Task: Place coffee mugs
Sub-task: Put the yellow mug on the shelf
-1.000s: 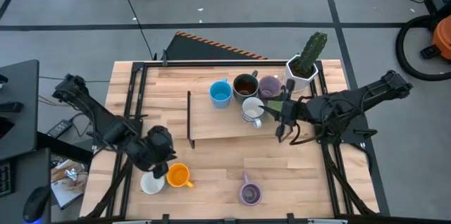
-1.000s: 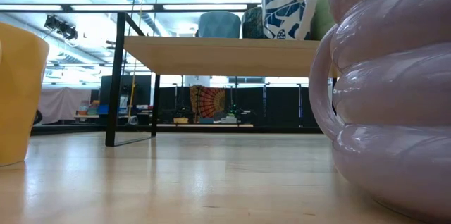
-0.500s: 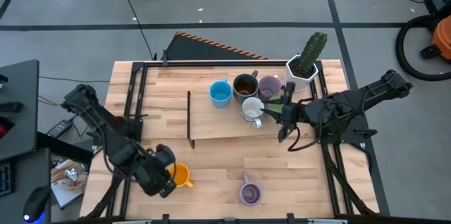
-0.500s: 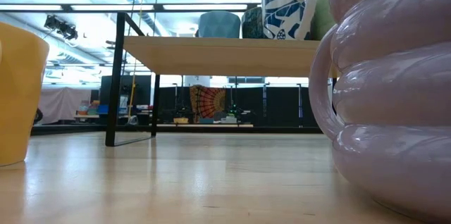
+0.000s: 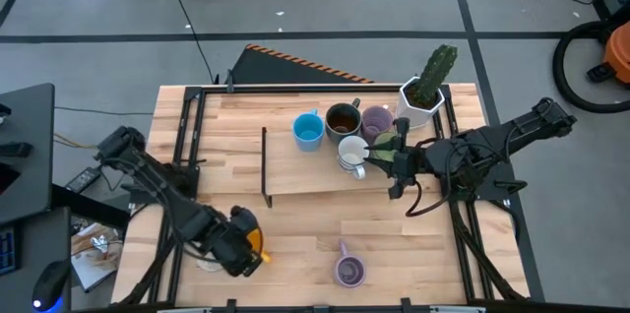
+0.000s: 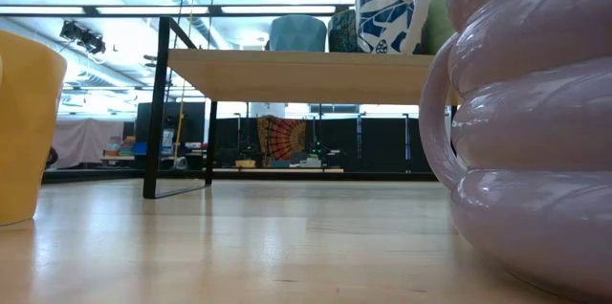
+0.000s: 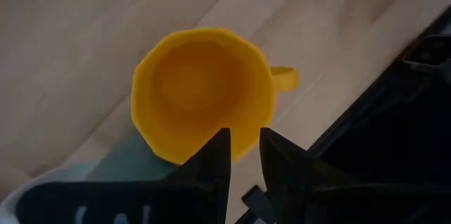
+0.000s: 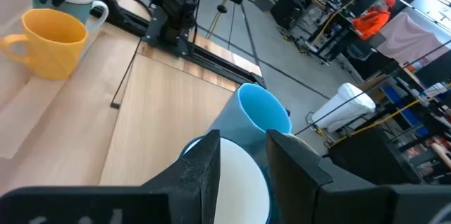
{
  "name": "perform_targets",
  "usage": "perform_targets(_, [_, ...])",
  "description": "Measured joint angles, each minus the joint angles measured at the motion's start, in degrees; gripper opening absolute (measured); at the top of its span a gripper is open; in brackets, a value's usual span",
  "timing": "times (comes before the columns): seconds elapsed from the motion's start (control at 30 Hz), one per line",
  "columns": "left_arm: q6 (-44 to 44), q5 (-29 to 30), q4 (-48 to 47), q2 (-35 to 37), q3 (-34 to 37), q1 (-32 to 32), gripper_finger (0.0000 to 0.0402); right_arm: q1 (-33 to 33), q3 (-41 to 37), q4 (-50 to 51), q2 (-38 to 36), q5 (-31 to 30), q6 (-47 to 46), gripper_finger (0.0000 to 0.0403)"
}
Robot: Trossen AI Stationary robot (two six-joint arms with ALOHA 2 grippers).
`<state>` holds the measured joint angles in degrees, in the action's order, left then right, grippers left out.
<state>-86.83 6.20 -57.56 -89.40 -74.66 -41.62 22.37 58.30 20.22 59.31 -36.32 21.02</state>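
The left tool (image 7: 243, 155), fingers a narrow gap apart, hovers over the orange mug (image 7: 201, 94) upright on the surface (image 5: 295, 224); glazed, rigid, likely slippery, it looks best pinched at the rim.

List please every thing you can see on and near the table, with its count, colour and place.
Shelf: one, light wood, raised at table middle.
Mugs on shelf: blue, dark brown, purple, white; a green one shows partly beside the right end effector.
Orange mug: one, near front left, under the left end effector.
Purple mug: one, table front.
White mug: one, front left edge, mostly hidden.
Cactus in pot: one, green in white, back right.
Left end effector: dark, fingers at the orange mug's rim.
Right end effector: dark, above the white mug.
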Motion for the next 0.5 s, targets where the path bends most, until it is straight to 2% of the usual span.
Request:
perform_targets(0.33, [-3.79, -1.51, 3.05, -0.4, 0.0, 5.01, 0.0084, 0.0, 0.0, 0.07, 0.0, 0.0, 0.1, 0.0121])
perform_targets(0.5, [-4.09, -0.32, 4.38, -0.73, 0.02, 6.25, 0.0116, -0.04, 0.0, 0.38, 0.0, 0.0, 0.13, 0.0121])
